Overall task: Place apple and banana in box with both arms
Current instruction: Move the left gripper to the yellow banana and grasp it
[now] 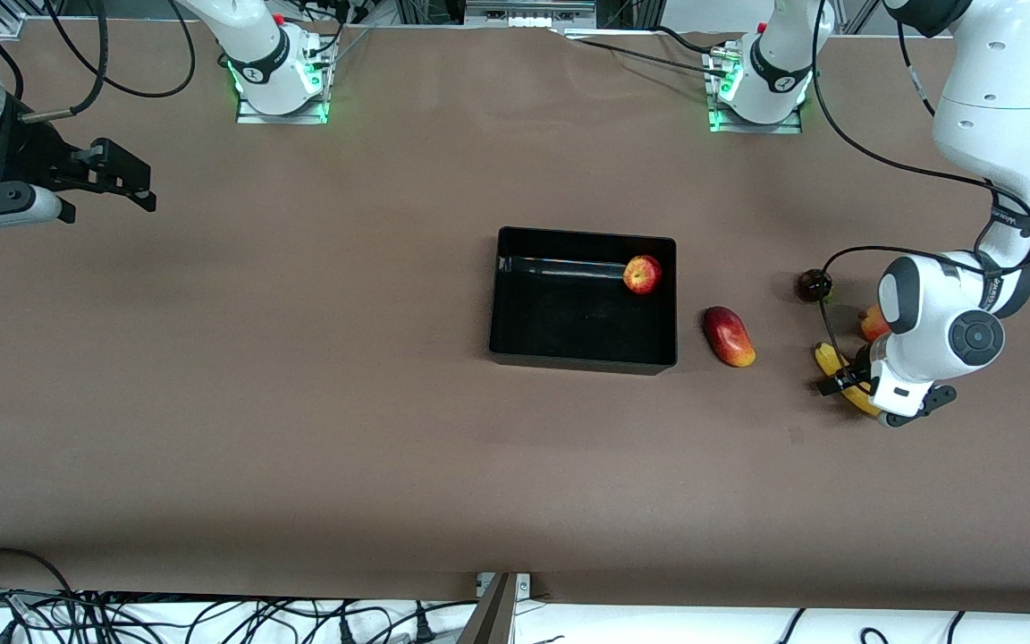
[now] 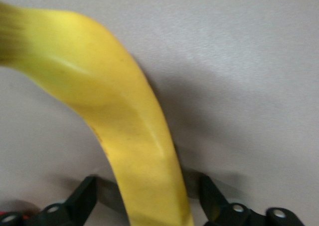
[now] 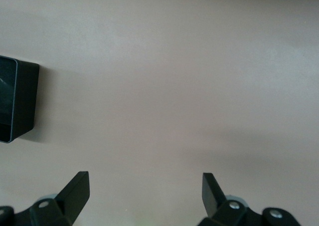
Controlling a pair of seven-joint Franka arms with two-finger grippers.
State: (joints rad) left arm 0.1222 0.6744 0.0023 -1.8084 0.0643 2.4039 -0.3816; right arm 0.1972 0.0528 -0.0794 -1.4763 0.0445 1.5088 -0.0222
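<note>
Brown table (image 1: 300, 402) mostly bare: left claw (image 2: 149, 201) seemingly straddles banana (image 2: 114, 116) wide; right claw (image 3: 144, 196) waits wide.

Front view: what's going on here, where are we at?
The apple already sits in the box, in the corner toward the left arm's end. The left claw is down at the banana on the table, fingers open either side of it, not yet closed. The right claw waits open over bare table at its own end. A mango-like fruit lies beside the box.
</note>
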